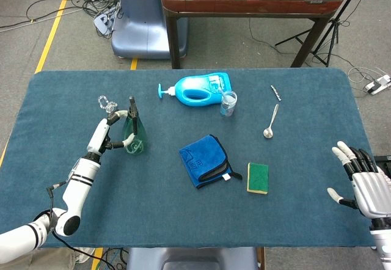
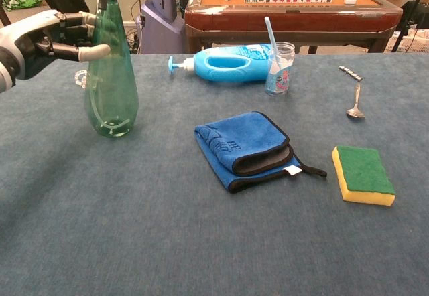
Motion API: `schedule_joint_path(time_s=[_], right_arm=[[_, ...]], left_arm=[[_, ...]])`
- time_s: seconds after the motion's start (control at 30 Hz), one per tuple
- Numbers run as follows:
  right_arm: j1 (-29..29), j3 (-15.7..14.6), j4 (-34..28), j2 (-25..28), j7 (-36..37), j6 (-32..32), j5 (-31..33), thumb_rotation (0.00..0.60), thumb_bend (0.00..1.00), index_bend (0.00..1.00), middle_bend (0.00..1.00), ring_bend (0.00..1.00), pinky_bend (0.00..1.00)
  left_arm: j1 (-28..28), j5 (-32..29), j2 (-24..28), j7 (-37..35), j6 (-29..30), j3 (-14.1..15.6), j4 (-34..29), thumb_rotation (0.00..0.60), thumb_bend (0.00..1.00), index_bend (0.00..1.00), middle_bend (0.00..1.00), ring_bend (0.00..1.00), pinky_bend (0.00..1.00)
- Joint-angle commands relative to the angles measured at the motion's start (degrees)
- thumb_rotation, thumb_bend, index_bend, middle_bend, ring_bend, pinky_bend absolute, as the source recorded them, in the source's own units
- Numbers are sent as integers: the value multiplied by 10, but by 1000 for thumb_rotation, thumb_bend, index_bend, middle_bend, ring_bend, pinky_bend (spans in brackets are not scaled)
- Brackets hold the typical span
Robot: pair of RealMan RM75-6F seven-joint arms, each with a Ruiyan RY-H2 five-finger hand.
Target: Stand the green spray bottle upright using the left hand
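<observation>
On the counter (image 1: 183, 221), the spray bottle (image 2: 110, 82) stands far left in my left hand (image 2: 40, 35). Right of it lies the cloth (image 2: 244, 149), then the sponge (image 2: 362, 174). Farther back lie the jug (image 2: 228, 63), cup (image 2: 278, 67) and spoon (image 2: 354, 105). My right hand (image 1: 366, 184) sits near right.

Bare blue table cloth (image 2: 134, 229) lies open in front of the upright green spray bottle (image 2: 110, 75); the folded blue towel (image 2: 248, 150) blocks its right, well apart.

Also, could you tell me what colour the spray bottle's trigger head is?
Black, atop the translucent green spray bottle; the head view shows it best.
</observation>
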Motion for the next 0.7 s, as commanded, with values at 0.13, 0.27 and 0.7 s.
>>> schedule_joint_path(time_s=[0.13, 0.27, 0.7], right_arm=[[-1, 0, -2, 1, -2, 1, 0, 600, 199, 93, 56, 0, 0], [-3, 0, -3, 2, -2, 3, 1, 600, 200, 93, 56, 0, 0], [0, 1, -2, 0, -1, -1, 0, 600, 200, 93, 56, 0, 0]], left_arm=[[4, -1, -19, 4, -7, 2, 34, 600, 343, 371, 350, 140, 0], [11, 5, -9, 0, -8, 4, 31, 600, 342, 355, 332, 141, 0], [36, 30, 24, -1, 5, 14, 6, 600, 342, 293, 275, 115, 0]])
